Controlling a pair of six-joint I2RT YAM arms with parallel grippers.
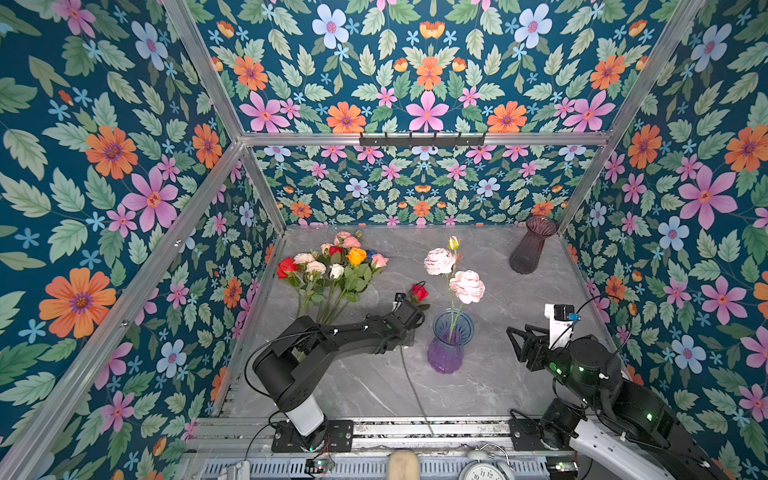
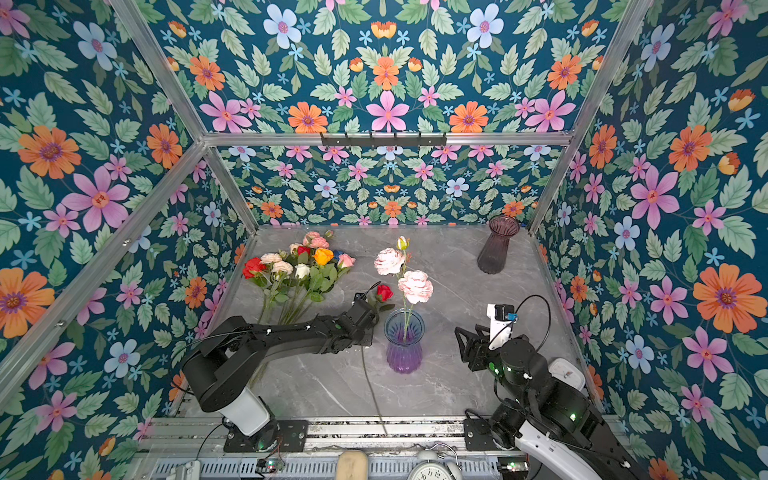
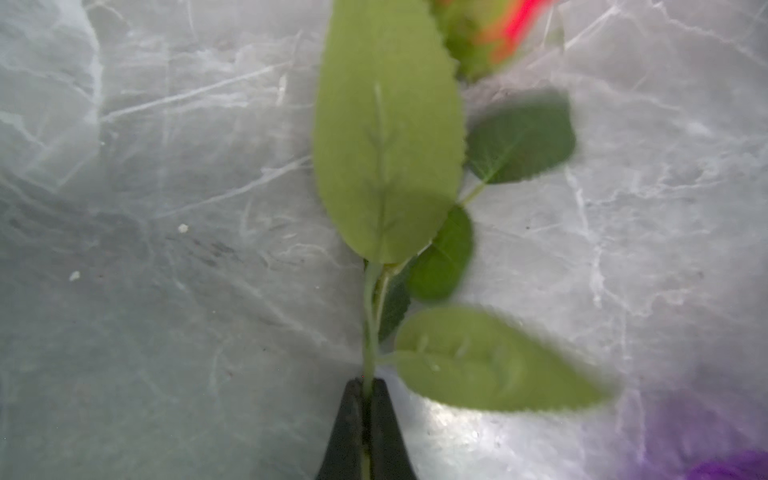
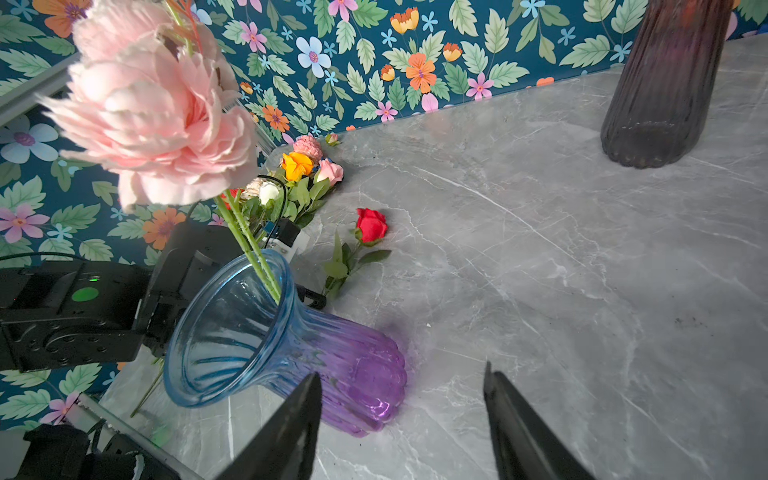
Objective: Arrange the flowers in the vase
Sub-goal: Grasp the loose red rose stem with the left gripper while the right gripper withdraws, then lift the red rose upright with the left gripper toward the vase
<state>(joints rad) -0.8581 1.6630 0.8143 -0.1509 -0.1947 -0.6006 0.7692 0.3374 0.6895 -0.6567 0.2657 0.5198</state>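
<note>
A blue-and-purple glass vase [image 1: 449,343] [image 2: 403,347] [image 4: 291,345] stands mid-table and holds a stem of pink peonies [image 1: 467,286] [image 2: 415,286] [image 4: 153,108]. Just left of it, my left gripper [image 3: 366,384] is shut on the green stem of a red rose [image 1: 419,292] [image 2: 384,292] [image 4: 370,224], low over the marble. The rose's leaves [image 3: 386,137] fill the left wrist view. The other flowers [image 1: 332,264] [image 2: 303,264] [image 4: 299,174] lie bunched at the back left. My right gripper [image 1: 513,332] [image 2: 459,332] [image 4: 402,370] stands open right of the vase, holding nothing.
A dark purple vase [image 1: 532,245] [image 2: 496,245] [image 4: 665,83] stands at the back right corner. Flower-printed walls close in the grey marble table [image 1: 519,374] on three sides. A clock [image 1: 484,471] sits beyond the front rail.
</note>
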